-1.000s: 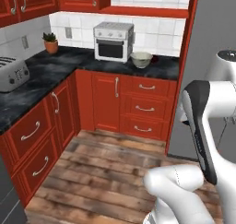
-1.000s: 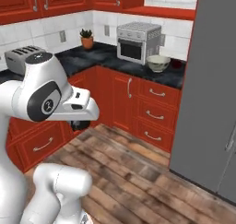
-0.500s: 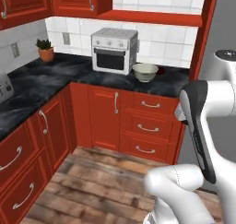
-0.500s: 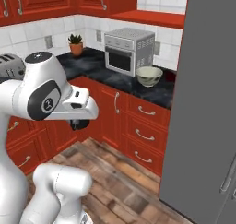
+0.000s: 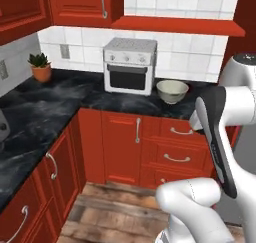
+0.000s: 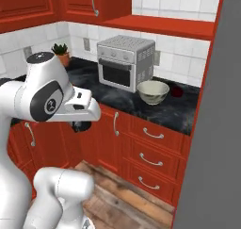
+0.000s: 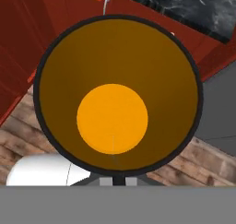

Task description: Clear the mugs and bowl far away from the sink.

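Counter (image 5: 60, 104): black marble top running round the corner, over red cabinets (image 5: 135, 147); in both base views it fills more of the frame than half a second ago, and the whole scene has shifted, so my base has driven nearer and nothing on the top has moved.

Fridge (image 6: 212, 143): grey slab at the right edge of the right base view, standing next to the counter's end.

Oven (image 5: 129, 65): white toaster oven against the tiles, door shut.

Bowl (image 5: 172, 91): cream, upright on the counter just beside the oven, on its right; also at (image 6: 153, 91). No sink is visible in this corner, so I judge it already cleared.

Plant (image 5: 40, 67): small pot at the back left of the counter, well apart from the bowl.

Dark red object (image 6: 176, 90): small, on the counter behind the bowl; too small to identify.

Mug (image 7: 117, 94): black rim, orange-yellow inside, mouth turned toward my hand camera, floor planks and a cabinet front behind it.

Gripper (image 7: 113, 179): my fingers are pinched narrow on the mug's handle at the bottom of the hand view; the mug is carried in the air, not resting on anything.

Meaning for the task: I judge this the carry stage; bare counter near the bowl looks a fair place to set the mug down.
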Available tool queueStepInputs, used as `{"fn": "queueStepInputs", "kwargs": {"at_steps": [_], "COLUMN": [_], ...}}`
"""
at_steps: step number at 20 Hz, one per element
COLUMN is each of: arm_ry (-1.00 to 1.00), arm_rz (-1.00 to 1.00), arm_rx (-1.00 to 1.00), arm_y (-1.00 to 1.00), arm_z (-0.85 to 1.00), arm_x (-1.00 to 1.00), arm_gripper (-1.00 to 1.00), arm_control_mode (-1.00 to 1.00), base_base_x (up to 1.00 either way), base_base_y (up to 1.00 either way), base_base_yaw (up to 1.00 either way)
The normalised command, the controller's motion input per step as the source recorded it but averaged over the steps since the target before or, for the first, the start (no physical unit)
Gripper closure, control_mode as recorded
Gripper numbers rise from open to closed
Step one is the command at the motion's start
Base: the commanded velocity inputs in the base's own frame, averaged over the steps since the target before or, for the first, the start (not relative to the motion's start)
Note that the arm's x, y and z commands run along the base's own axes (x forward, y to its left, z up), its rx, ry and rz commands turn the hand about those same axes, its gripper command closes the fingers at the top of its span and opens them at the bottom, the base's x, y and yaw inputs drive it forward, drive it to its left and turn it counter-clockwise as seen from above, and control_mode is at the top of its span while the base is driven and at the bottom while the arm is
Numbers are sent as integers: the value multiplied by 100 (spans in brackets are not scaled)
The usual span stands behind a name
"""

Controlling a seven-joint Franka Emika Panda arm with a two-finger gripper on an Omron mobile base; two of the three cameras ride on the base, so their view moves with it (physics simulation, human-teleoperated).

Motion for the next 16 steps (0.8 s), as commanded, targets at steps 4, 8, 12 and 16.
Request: {"fn": "queueStepInputs", "kwargs": {"at_steps": [4, 8, 12, 16], "arm_ry": [0, 0, 0, 0], "arm_rz": [0, 0, 0, 0], "arm_rx": [0, 0, 0, 0], "arm_y": [0, 0, 0, 0], "arm_z": [0, 0, 0, 0], "arm_x": [0, 0, 0, 0], "arm_gripper": [100, 100, 100, 100], "arm_control_mode": [100, 100, 100, 100], "base_base_x": [100, 100, 100, 98], "base_base_y": [19, 13, 0, -12], "base_base_yaw": [-30, -8, 0, -18]}}
